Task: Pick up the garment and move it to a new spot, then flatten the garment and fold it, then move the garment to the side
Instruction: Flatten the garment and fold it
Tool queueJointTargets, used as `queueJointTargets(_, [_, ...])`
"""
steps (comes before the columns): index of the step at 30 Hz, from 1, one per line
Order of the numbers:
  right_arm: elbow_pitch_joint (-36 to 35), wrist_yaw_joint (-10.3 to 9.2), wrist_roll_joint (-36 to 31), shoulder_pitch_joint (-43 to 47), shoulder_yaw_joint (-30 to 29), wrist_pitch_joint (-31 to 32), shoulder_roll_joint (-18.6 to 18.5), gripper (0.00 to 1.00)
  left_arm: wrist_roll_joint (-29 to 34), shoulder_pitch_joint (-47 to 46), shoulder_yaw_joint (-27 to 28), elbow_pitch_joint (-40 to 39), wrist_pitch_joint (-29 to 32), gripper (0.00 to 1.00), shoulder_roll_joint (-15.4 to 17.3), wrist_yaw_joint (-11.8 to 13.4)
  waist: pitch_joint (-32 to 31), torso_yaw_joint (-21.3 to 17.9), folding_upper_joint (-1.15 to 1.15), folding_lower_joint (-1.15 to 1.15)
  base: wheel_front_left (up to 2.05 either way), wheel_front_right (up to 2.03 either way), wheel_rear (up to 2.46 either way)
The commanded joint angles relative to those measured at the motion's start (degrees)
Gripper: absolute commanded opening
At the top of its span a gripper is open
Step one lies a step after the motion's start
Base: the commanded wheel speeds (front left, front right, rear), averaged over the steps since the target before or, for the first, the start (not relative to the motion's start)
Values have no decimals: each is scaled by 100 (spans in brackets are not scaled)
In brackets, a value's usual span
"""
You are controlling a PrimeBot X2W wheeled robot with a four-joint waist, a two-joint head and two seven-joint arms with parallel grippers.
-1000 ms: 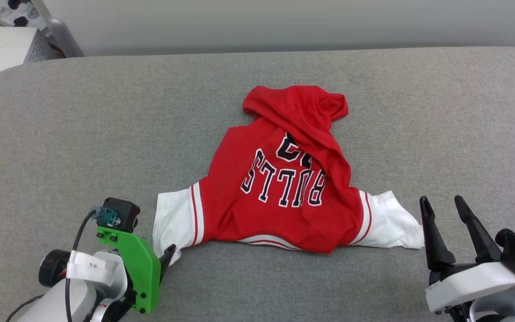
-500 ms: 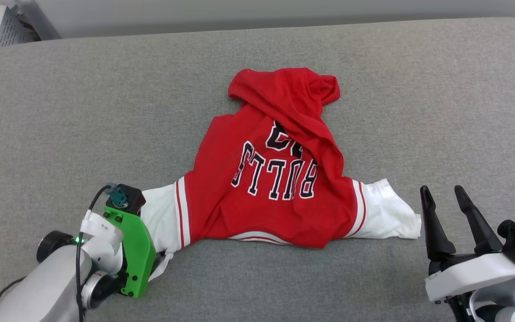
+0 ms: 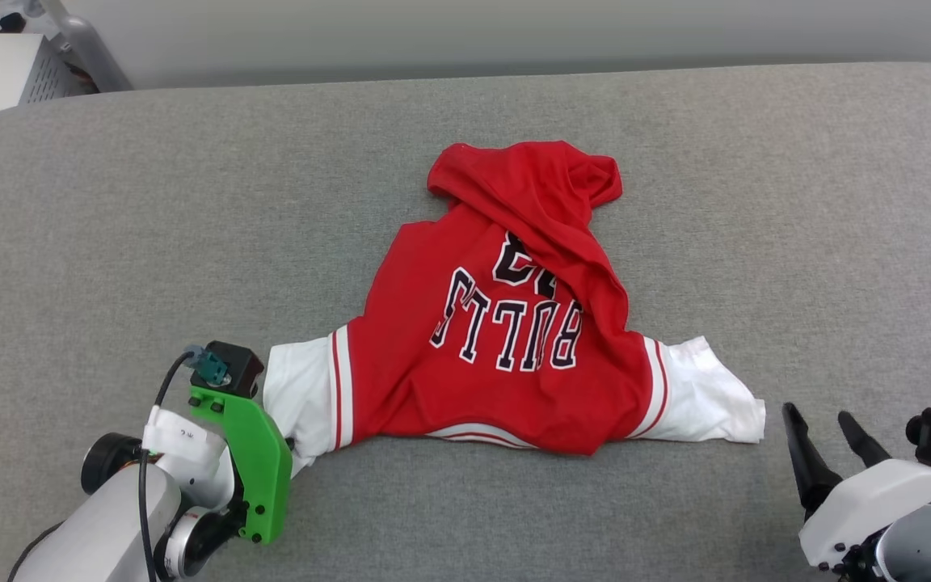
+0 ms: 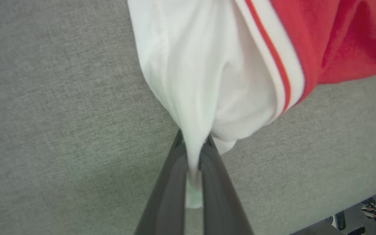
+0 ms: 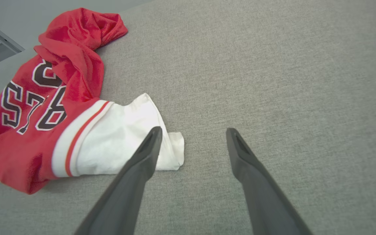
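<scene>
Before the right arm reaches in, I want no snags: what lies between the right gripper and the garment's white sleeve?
Bare grey surface, in the head view, separates the open right gripper from the garment.

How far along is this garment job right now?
Done: nothing yet; the garment lies crumpled on the grey surface. In hand: the left pincer is shut on one white sleeve; the right pincer is open near the other sleeve. Left: lifting, moving, flattening, folding, setting aside.

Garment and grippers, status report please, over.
Left gripper jaws shut on garment sleeve. Right gripper jaws open, empty, near other sleeve. Garment bunched on grey surface, not flattened. Nothing seen in the way.
</scene>
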Motion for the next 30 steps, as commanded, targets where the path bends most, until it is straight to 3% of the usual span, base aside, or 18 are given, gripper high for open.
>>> queueJointTargets(1, [96, -3, 76, -52, -34, 263, -4, 100, -40, 117, 58, -126, -91, 0, 14, 81, -46, 69, 0, 0, 0, 0, 0])
queueJointTargets(6, [422, -3, 264, -237, 33, 1227, -298, 100, -46, 252, 193, -675, -237, 0, 143, 238, -39, 206, 0, 0, 0, 0, 0])
queueJointTargets(15, [723, -3, 285, -783, 653, 2359, -773, 100, 53, 218, 243, -1300, -242, 0, 302, 354, 186, 444, 0, 0, 0, 0, 0])
queueJointTargets(23, [1450, -3, 332, -1097, 1138, 3291, -885, 100, 79, 175, 278, -1423, -331, 0, 321, 373, 402, 507, 0, 0, 0, 0, 0])
queueJointTargets(24, [1507, -3, 343, -1088, 1166, 3401, -880, 50, 77, 176, 278, -1420, -343, 0, 317, 371, 410, 514, 0, 0, 0, 0, 0])
queueJointTargets(26, [1571, -3, 381, -1066, 1192, 3577, -853, 12, 77, 183, 277, -1413, -363, 0, 312, 377, 417, 524, 0, 0, 0, 0, 0])
queueJointTargets(27, [1571, -3, 390, -1066, 1186, 3616, -842, 0, 76, 187, 279, -1410, -376, 0, 307, 383, 412, 527, 0, 0, 0, 0, 0])
queueJointTargets(30, [1497, -3, 400, -1090, 1118, 3602, -848, 0, 101, 216, 288, -1407, -457, 0, 306, 405, 345, 515, 0, 0, 0, 0, 0])
